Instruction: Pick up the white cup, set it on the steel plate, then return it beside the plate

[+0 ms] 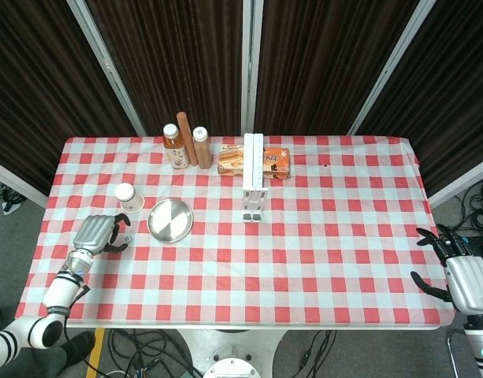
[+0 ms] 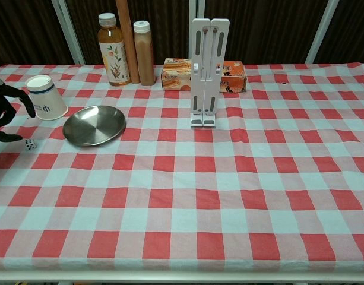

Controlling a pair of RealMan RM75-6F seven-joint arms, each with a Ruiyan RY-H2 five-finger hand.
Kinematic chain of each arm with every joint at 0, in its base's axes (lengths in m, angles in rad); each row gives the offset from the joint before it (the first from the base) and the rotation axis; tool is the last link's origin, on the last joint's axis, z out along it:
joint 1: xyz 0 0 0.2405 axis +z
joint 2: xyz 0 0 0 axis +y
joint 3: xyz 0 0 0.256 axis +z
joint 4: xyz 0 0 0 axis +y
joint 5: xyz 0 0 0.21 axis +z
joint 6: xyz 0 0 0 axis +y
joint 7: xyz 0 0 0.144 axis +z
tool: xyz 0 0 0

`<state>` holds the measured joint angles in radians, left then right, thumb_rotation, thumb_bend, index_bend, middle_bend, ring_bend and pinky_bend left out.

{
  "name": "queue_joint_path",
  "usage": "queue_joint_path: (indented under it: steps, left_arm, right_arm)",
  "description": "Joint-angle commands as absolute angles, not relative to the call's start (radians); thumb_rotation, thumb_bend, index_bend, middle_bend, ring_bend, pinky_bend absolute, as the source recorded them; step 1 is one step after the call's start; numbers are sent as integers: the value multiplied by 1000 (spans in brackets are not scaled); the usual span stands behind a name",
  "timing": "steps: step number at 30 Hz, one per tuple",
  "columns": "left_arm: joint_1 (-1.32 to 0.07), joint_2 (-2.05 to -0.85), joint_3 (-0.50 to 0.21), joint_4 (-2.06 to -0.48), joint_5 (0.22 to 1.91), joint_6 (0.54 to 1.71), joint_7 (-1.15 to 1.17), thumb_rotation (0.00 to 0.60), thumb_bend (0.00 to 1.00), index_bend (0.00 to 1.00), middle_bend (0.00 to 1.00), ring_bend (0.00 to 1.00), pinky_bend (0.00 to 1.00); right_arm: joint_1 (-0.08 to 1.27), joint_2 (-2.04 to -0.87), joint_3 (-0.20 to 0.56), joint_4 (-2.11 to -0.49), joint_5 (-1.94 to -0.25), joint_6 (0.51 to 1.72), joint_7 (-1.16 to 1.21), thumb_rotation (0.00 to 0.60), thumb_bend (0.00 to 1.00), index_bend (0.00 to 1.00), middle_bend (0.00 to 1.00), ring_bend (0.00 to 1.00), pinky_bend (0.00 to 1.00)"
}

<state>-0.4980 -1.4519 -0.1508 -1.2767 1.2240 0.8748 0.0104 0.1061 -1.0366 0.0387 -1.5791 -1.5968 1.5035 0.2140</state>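
Observation:
The white cup [image 1: 129,197] [image 2: 46,97] stands upside down on the checked cloth, just left of and behind the steel plate [image 1: 170,220] [image 2: 94,125]. My left hand [image 1: 98,233] [image 2: 2,111] hovers over the table's left part, in front of the cup and left of the plate, fingers spread and empty. It does not touch the cup. My right hand [image 1: 464,278] hangs open off the table's right front corner, seen only in the head view.
A small white die [image 1: 128,238] [image 2: 29,143] lies right beside the left hand. At the back stand two bottles [image 1: 174,146] and a brown cylinder, an orange snack box [image 1: 254,161], and a white folding stand [image 1: 254,177] [image 2: 205,71].

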Motion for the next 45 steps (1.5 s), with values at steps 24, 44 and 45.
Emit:
queue_joint_path:
  steps: [24, 44, 45]
  left_arm:
    - [-530, -1571, -148, -1180, 1034, 836, 146, 600, 309, 477, 798, 783, 900]
    - [-592, -1541, -188, -1266, 1094, 861, 146, 600, 415, 592, 819, 797, 901]
    - [-607, -1545, -194, -1267, 1091, 851, 154, 600, 415, 591, 818, 797, 901]
  right_arm:
    - [104, -1042, 36, -1571, -1582, 1489, 221, 600, 160, 158, 352, 103, 175]
    - [95, -1043, 34, -1561, -1580, 1496, 232, 600, 159, 158, 354, 103, 175]
    - [94, -1043, 34, -1560, -1579, 1497, 234, 600, 160, 158, 354, 103, 175]
